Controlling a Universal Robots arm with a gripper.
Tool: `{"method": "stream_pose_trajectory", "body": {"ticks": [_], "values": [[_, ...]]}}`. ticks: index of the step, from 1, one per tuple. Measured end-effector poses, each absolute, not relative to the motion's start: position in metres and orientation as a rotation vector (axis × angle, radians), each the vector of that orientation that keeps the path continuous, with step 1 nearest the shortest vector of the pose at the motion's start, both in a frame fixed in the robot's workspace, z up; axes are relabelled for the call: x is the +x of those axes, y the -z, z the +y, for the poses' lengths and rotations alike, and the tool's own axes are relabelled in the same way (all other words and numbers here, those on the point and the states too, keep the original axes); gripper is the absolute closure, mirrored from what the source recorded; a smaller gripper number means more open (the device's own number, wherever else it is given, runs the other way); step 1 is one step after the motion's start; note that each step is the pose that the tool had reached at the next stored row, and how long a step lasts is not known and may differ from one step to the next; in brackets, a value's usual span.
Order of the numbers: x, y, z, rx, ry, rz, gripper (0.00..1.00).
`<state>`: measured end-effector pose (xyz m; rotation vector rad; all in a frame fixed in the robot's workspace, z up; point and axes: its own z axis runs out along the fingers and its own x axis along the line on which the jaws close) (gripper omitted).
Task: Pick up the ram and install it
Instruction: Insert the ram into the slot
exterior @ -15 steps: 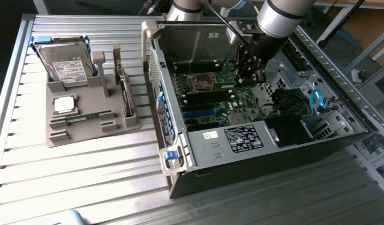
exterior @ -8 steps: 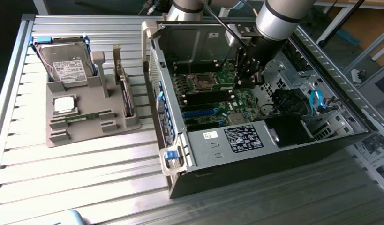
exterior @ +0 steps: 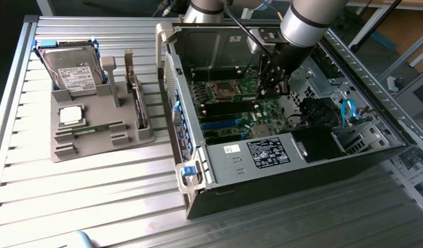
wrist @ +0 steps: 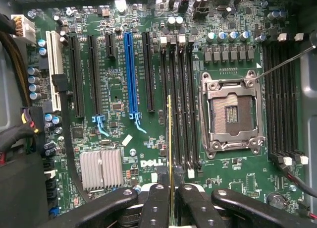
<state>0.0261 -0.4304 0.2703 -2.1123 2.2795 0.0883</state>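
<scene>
Steel case walls ring the motherboard; the gripper, clamped narrowly on the ram edge-on, hangs over black memory slots beside the processor socket.

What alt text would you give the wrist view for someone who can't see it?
The gripper holds the ram edge-on over the black memory slots, next to the empty processor socket on a green motherboard.

The case lies open on top, so the motherboard is reachable from above. The pincer, clamped on the ram, hangs over bare memory slots. Black cables crowd one edge, and a thin wire crosses another.
</scene>
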Motion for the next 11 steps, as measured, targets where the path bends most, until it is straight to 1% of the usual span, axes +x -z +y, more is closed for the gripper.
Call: {"method": "stream_pose_trajectory", "body": {"ticks": [11], "values": [[0.0261,-0.2626,-0.4304,-2.112,-0.088,2.28,0.86]]}}
